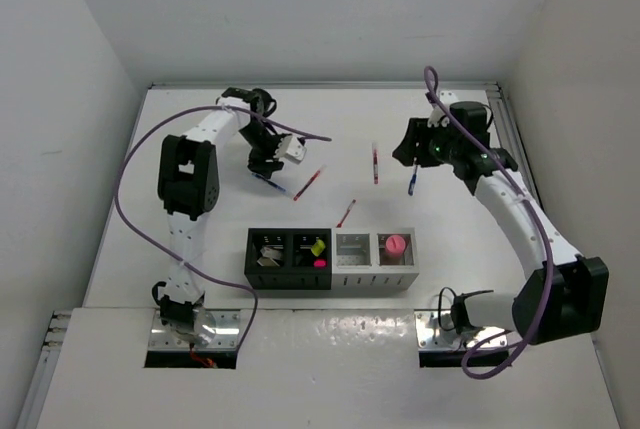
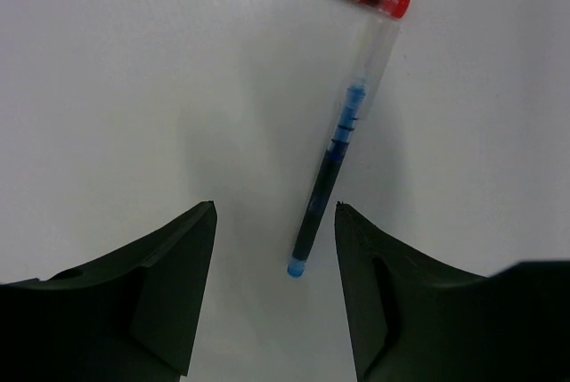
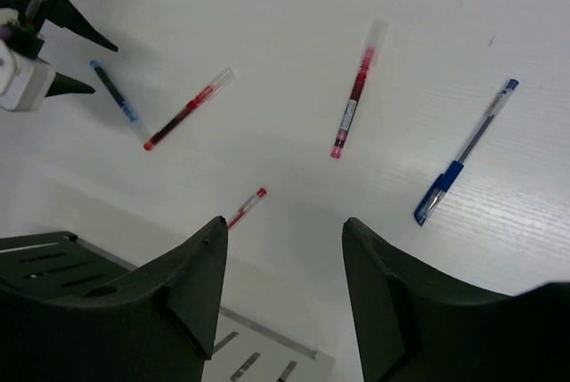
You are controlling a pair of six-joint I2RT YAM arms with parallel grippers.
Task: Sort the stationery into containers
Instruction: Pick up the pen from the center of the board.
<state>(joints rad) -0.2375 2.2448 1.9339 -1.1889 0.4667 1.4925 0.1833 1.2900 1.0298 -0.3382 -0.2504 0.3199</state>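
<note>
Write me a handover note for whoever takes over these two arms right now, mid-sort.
Left gripper: open, straddling a blue pen that lies on the table, not gripped.
Right gripper: open, empty, above the table.
Done: erasers in the leftmost black bin, highlighters in the second black bin, glue stick in the rightmost grey bin.
To do: that blue pen, a second blue pen, a red pen by the left gripper, a second red pen mid-table, a third red pen nearest the bins. The third bin looks empty.
</note>
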